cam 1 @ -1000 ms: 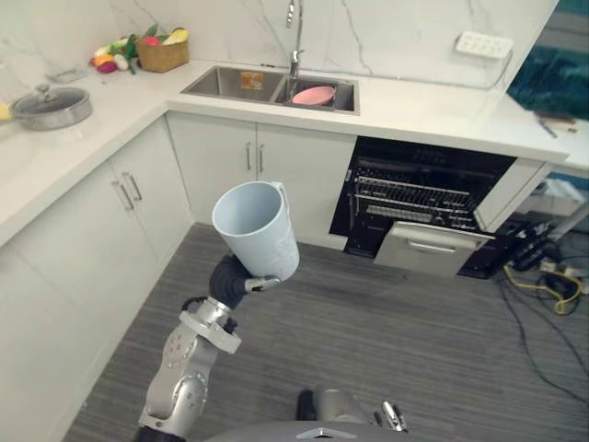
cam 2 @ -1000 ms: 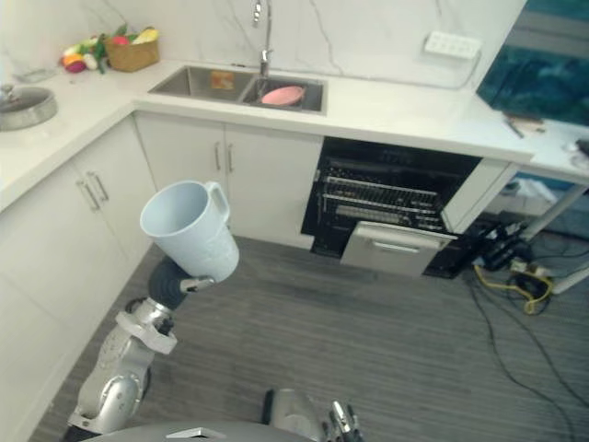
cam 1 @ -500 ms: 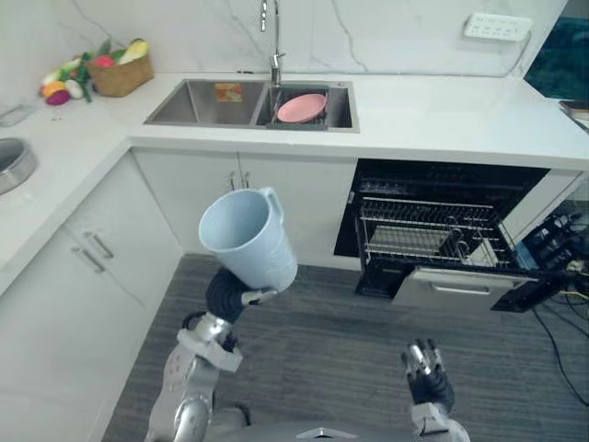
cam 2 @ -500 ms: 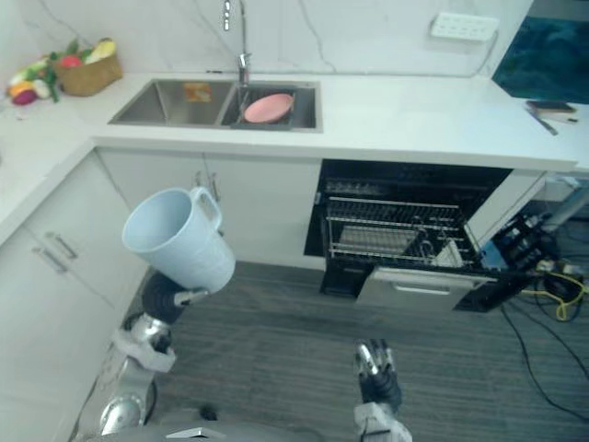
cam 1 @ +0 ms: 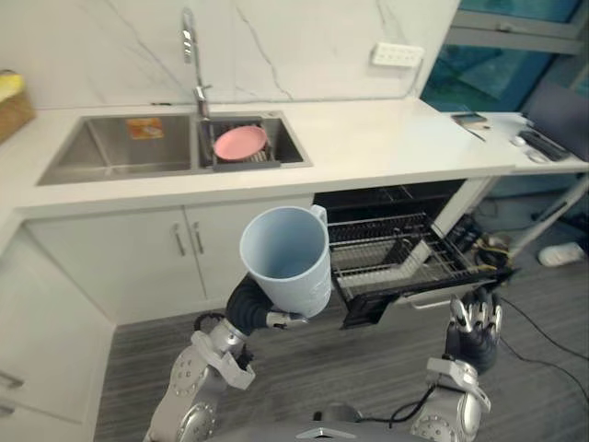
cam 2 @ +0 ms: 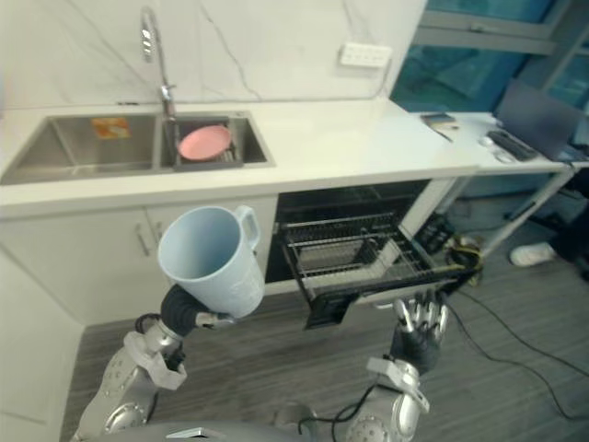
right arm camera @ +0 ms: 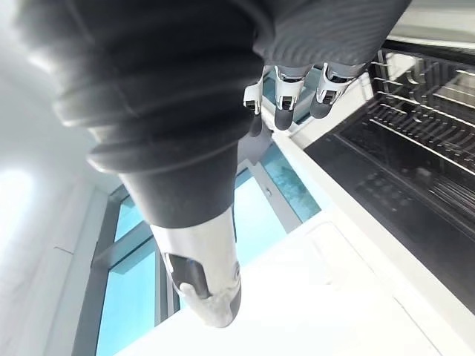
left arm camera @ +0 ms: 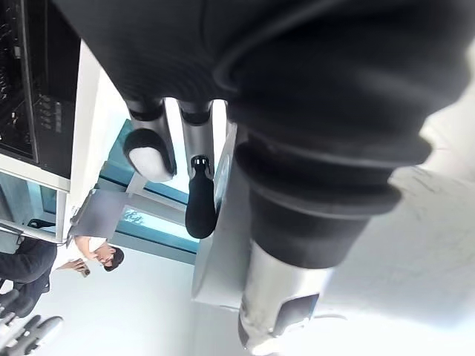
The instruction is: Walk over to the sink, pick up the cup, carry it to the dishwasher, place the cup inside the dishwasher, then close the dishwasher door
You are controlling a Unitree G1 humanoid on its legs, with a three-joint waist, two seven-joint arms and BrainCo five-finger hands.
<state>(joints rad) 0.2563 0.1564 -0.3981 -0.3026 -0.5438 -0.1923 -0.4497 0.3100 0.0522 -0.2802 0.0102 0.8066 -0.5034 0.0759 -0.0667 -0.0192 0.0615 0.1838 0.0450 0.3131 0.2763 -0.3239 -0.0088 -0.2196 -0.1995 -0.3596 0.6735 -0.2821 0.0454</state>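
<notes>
countertop [cam 1: 368,138] white, sink [cam 1: 101,152] steel, floor [cam 1: 552,368] grey-striped, dishwasher [cam 1: 405,262] open.

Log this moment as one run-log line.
phase: carry | left hand: shut on cup, mouth toward camera | right hand: open, empty | dishwasher: open, rack out | cup: not yet inside

The cup [cam 1: 287,262] is pale blue, the plate [cam 1: 240,142] pink, the sink [cam 1: 101,152] steel-grey, the wall [cam 1: 294,46] white with grey veins.

Marble wall [cam 1: 304,37], white cabinets [cam 1: 120,262], grey floor [cam 1: 368,364]
</notes>
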